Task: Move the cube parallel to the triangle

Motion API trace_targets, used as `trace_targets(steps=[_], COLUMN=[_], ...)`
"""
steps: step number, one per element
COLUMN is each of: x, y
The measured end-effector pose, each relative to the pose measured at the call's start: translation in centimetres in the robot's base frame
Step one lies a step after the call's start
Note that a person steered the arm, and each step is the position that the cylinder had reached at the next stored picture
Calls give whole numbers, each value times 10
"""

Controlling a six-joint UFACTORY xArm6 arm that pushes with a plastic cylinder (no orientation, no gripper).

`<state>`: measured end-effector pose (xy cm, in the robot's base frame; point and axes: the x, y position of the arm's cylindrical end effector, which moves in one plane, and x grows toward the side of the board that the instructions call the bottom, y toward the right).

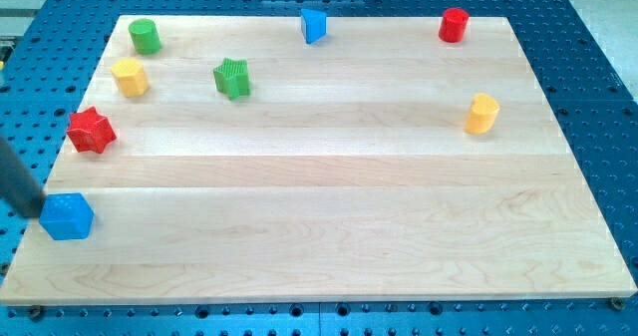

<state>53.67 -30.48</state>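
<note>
The blue cube [68, 216] sits near the left edge of the wooden board, toward the view's bottom. The blue triangle [313, 25] stands at the board's top edge, near the middle. My rod comes in from the view's left edge and my tip [38, 214] is right against the cube's left side.
The wooden board [329, 176] also carries a red star [91, 130], a yellow block [130, 77], a green cylinder [145, 37], a green star [231, 78], a red cylinder [454, 25] and a yellow heart [480, 114]. A blue perforated table surrounds the board.
</note>
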Motion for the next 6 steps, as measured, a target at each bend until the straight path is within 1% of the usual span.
trace_targets(steps=[1, 2, 3, 4, 5, 6], x=[12, -12, 15, 16, 35, 67], y=[34, 86, 167, 105, 77, 103])
